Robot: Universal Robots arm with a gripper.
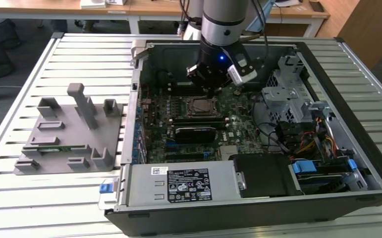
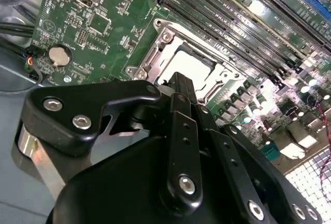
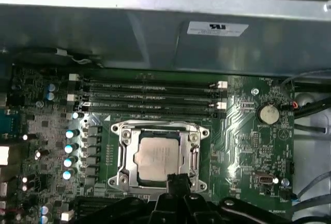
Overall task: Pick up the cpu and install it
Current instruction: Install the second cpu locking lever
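The cpu (image 3: 156, 157) lies flat in the socket (image 3: 161, 154) on the motherboard (image 1: 197, 116) inside the case (image 1: 349, 124). The claw (image 3: 177, 178) hovers just above its edge, fingers closed together, holding nothing.

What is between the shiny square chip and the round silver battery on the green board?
In the first wrist view, the socket's metal frame and bare green board with tiny parts lie between the cpu and the coin battery.
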